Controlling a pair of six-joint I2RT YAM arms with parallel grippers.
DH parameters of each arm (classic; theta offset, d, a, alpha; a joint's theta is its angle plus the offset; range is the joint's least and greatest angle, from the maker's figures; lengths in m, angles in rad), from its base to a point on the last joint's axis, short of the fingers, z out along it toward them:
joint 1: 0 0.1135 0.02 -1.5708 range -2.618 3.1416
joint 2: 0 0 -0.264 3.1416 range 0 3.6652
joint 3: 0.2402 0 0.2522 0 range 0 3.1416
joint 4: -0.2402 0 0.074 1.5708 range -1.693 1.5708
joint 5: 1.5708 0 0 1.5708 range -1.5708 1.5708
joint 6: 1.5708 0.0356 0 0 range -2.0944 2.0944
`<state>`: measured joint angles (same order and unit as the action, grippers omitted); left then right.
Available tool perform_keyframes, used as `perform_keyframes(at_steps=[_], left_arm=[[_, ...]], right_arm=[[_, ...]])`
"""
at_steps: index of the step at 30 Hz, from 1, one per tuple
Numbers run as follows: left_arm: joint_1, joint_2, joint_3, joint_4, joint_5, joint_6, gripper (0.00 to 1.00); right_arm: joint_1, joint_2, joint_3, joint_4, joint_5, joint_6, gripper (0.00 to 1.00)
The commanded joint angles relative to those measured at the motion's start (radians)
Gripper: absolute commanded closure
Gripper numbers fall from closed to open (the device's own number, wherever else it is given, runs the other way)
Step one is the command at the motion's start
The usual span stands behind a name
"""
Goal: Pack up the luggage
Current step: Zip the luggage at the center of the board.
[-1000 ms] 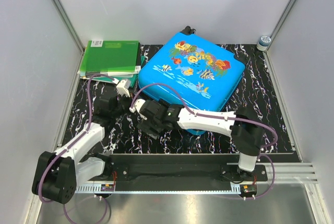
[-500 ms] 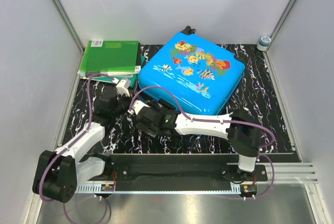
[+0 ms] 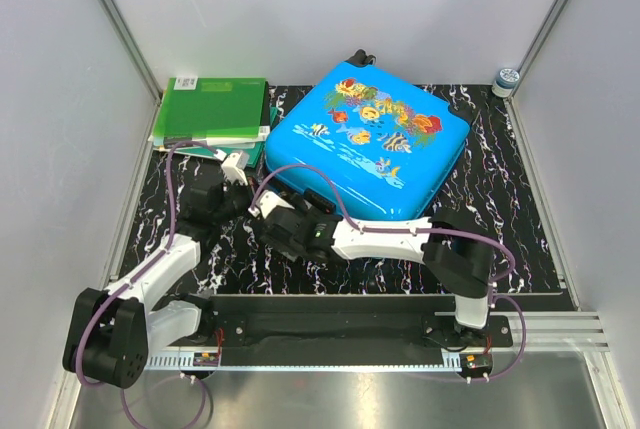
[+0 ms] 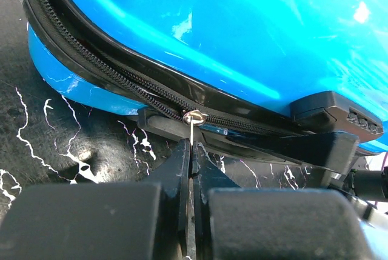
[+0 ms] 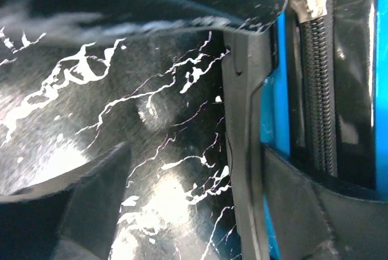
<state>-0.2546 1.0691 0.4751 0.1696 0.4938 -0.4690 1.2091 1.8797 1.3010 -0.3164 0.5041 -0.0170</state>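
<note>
Since the earlier frame the right arm has stretched lower and further left along the near side of the luggage (image 3: 370,139), while the case itself and the left arm have kept their places. The luggage lies flat, printed lid up and down on its lower shell, on the black marbled table (image 3: 500,209).

At the luggage's near-left side a thin metal zip pull (image 4: 193,119) hangs from the black zip track. The left gripper (image 4: 191,151) has its fingers pressed together on this pull, pinching it.

The right gripper (image 3: 283,224) sits just beside the same near-left corner, low over the table. Its jaws stand wide apart with the luggage's dark carry handle between them, not gripped. In the wrist view one finger (image 5: 245,151) lies along the luggage's lower shell, beside the zip. Whether it touches the shell is unclear.

A stack of green folders (image 3: 212,109) lies just left of the luggage. A small round tub (image 3: 507,79) stands well off its far-right corner.
</note>
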Motion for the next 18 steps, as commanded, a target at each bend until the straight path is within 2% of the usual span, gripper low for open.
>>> perform_keyframes(at_steps=[1, 5, 6, 9, 10, 12, 13, 18], left_arm=[[0.009, -0.026, 0.007, 0.053, 0.002, 0.006, 1.00], [0.020, -0.024, 0.007, 0.048, -0.023, 0.009, 1.00], [0.021, -0.024, 0.008, 0.047, -0.027, 0.010, 1.00], [0.040, -0.034, 0.005, 0.050, -0.034, 0.004, 1.00], [0.046, -0.037, 0.003, 0.059, -0.034, 0.001, 1.00], [0.051, -0.046, -0.006, 0.068, -0.037, -0.002, 1.00], [0.052, -0.055, -0.009, 0.073, -0.044, -0.003, 1.00], [0.063, -0.078, -0.023, 0.056, -0.087, -0.006, 1.00]], right_arm=[[-0.091, 0.058, -0.029, -0.013, 0.076, 0.011, 0.18], [-0.103, 0.038, -0.069, -0.019, 0.074, 0.054, 0.37], [-0.103, 0.024, -0.089, -0.027, 0.079, 0.066, 0.46], [-0.109, -0.008, -0.126, -0.056, 0.091, 0.097, 0.63], [-0.111, -0.016, -0.135, -0.064, 0.094, 0.103, 0.74], [-0.118, -0.031, -0.161, -0.087, 0.100, 0.124, 0.85], [-0.121, -0.036, -0.167, -0.096, 0.103, 0.132, 0.99], [-0.123, -0.083, -0.195, -0.180, 0.109, 0.212, 1.00]])
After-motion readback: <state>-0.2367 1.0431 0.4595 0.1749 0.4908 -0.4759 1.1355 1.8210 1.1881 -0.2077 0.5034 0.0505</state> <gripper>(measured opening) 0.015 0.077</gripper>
